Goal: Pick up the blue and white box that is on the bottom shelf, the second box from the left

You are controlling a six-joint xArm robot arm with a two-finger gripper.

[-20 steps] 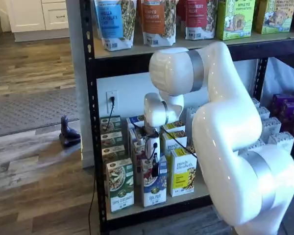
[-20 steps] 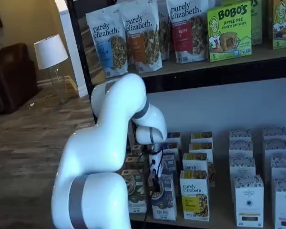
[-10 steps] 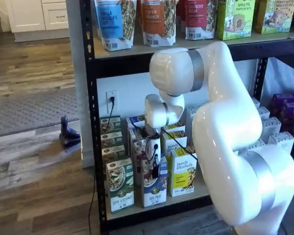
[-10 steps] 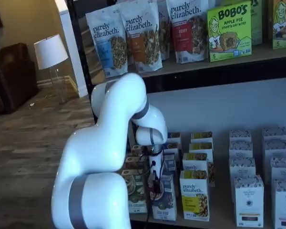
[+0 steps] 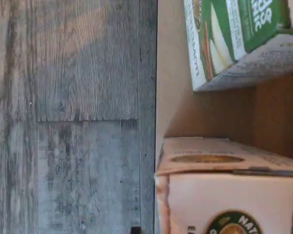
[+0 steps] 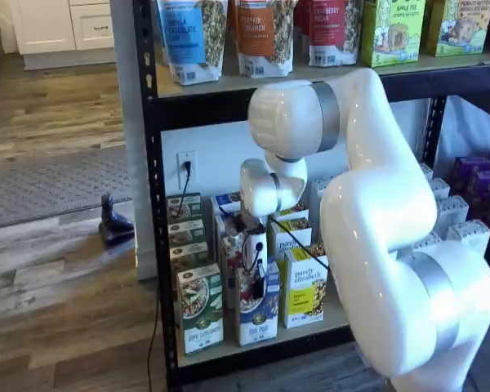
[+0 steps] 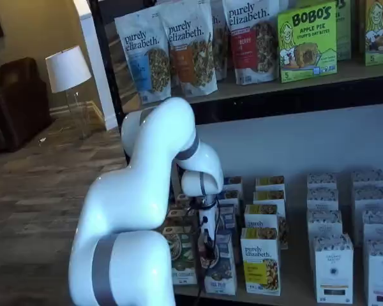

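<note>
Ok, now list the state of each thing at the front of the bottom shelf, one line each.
tool: down low by the blue and white box; open or shut cannot be told.
blue and white box: standing at the front of the bottom shelf.
green-and-white carton: upright, untouched, beside that box.
yellow carton: upright, untouched, on its other side.

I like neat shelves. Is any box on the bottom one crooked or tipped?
No: the blue and white box stands upright at the front of the bottom shelf, with the gripper down low by it. The cartons beside it stand straight.
</note>
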